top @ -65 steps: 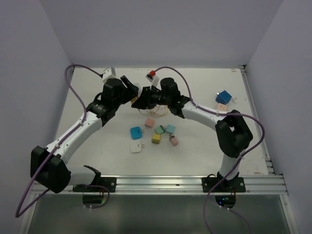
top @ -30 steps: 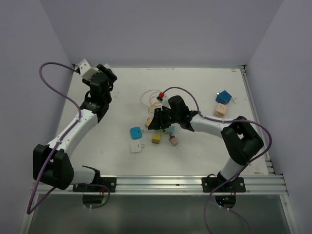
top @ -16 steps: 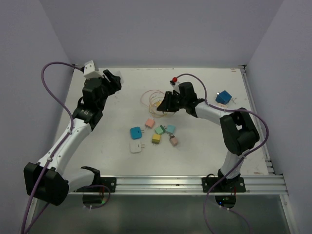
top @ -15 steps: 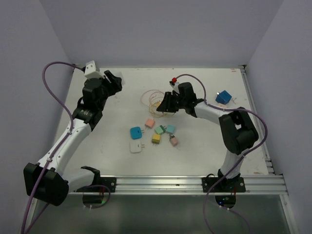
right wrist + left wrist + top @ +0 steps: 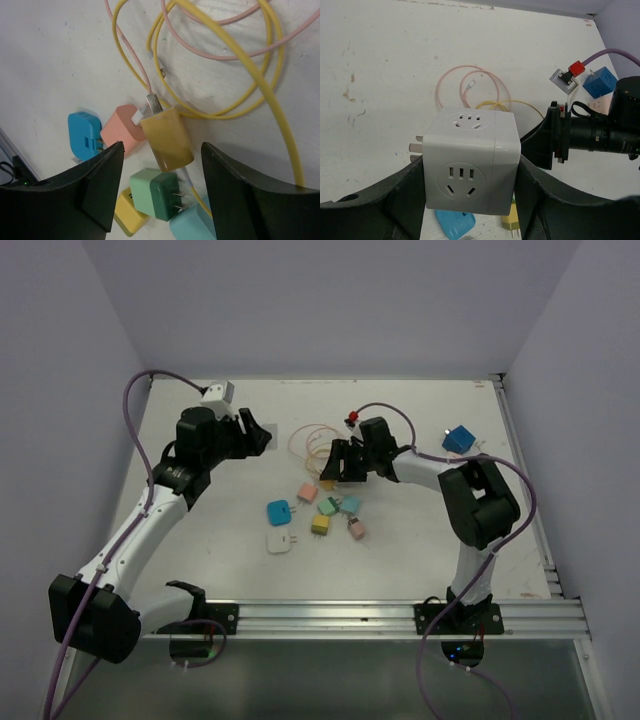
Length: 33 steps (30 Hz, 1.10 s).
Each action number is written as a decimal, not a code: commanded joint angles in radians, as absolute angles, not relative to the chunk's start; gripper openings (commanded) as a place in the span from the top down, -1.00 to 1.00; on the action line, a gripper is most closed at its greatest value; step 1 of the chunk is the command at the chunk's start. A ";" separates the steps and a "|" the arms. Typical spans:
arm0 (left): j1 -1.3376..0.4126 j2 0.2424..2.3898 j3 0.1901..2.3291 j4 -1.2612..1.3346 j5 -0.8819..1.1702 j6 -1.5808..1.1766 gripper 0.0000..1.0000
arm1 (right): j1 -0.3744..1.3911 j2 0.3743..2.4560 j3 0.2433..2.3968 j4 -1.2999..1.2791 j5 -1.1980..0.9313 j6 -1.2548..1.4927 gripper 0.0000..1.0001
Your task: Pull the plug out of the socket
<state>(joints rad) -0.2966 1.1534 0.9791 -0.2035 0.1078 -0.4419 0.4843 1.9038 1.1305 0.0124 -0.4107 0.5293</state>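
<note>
The socket (image 5: 470,160) is being clenched in the left tool (image 5: 470,200), prongs pointing sideways. The yellow plug (image 5: 167,137) is being framed by the released right tool (image 5: 159,170), long axis pointing straight ahead.

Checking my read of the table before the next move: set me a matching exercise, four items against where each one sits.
Things:
1. white cube-shaped plastic socket
2. mustard-yellow plug with a cable
3. blue cube adapter
4. flat white plug

Places:
A. far right of the table, away from the plug cluster
B. clamped in the left gripper
C. the cluster's edge nearest the arm bases
D. lying on the table between the open right gripper's fingers

Pairs: 1-B, 2-D, 3-A, 4-C.
</note>
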 commanded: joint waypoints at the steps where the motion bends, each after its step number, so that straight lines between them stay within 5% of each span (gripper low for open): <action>1: -0.298 1.152 1.017 -0.204 0.187 -0.402 1.00 | 0.485 1.799 1.141 -0.060 -0.374 0.468 -0.36; 21: -0.411 1.201 1.019 -0.178 0.005 -0.773 1.00 | 0.649 1.568 1.115 0.215 -0.399 0.586 -0.89; 33: -0.483 1.186 0.988 -0.176 -0.118 -0.919 1.00 | 0.695 1.606 1.158 0.299 -0.393 0.604 -0.88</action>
<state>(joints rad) -0.4725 1.2098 0.9798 -0.2493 -0.0616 -0.8371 0.6834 1.5978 1.1183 0.2180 -0.4019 0.5877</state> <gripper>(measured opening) 0.640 0.942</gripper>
